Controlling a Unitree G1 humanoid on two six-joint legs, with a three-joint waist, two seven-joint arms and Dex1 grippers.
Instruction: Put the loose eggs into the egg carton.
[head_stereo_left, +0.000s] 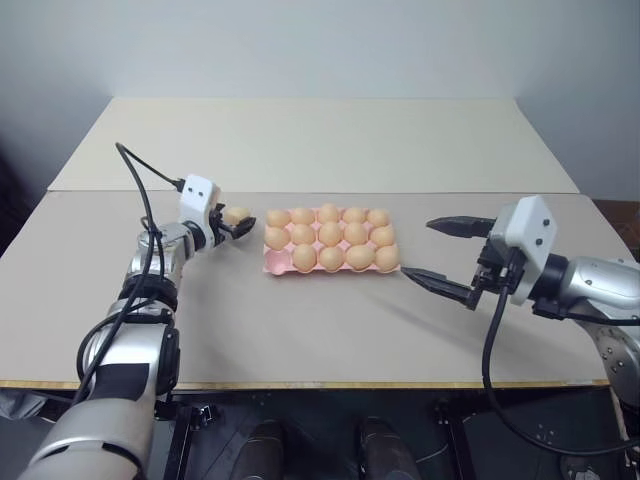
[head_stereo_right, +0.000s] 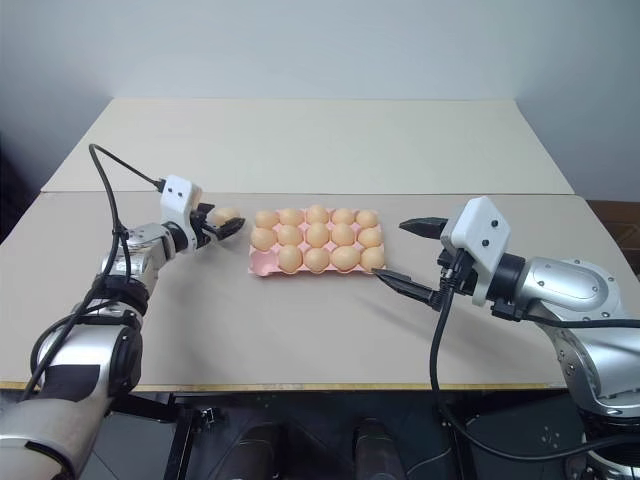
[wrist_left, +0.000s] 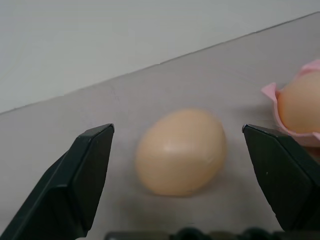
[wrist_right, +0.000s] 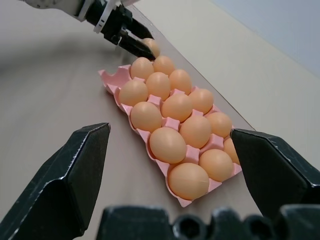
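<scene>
Tan loose egg (wrist_left: 181, 151) on table, between wide-open left end effector (wrist_left: 182, 175) fingers, ungripped

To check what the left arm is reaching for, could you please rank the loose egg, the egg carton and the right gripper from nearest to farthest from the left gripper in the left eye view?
1. Loose egg: on the table between the open fingers of the left gripper.
2. Egg carton: just beyond that egg, mid-table.
3. Right gripper: open, past the carton's far end.
</scene>
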